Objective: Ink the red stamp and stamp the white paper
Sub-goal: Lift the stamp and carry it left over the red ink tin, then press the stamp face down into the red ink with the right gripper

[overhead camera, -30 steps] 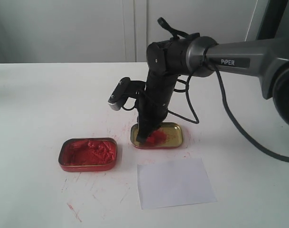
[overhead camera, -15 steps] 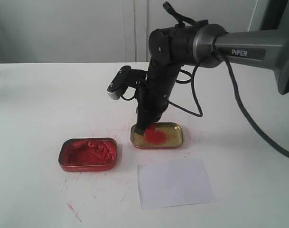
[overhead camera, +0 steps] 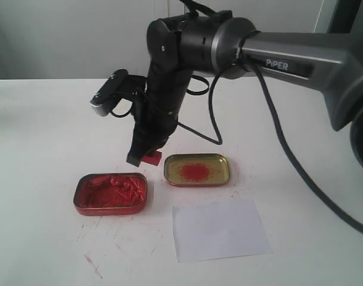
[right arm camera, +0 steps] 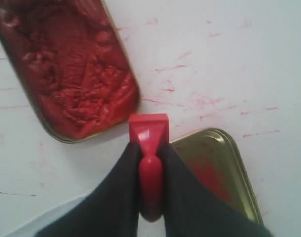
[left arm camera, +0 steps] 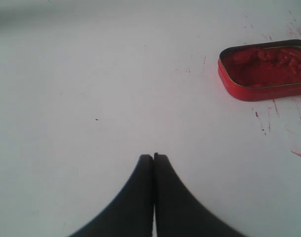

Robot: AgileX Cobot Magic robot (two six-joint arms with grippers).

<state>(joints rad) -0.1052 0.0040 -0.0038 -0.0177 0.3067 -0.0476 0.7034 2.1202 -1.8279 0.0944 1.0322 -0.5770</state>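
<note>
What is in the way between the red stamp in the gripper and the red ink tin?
Nothing visible. The right gripper holds the red stamp just beside the red ink tin, whose top is open; only smudged tabletop lies between them. The gold tin is on the stamp's other side.

Below the fingers (right arm camera: 115,197) of the right gripper (right arm camera: 149,148) is a small gap of bare table (overhead camera: 44,131), the red tin (overhead camera: 109,210) close on one side, the gold tin (overhead camera: 219,171) close on the other. Ahead of the fingers (left arm camera: 135,202) of the left gripper (left arm camera: 153,158) the table is wide and bare, the red tin well off to one side.
</note>
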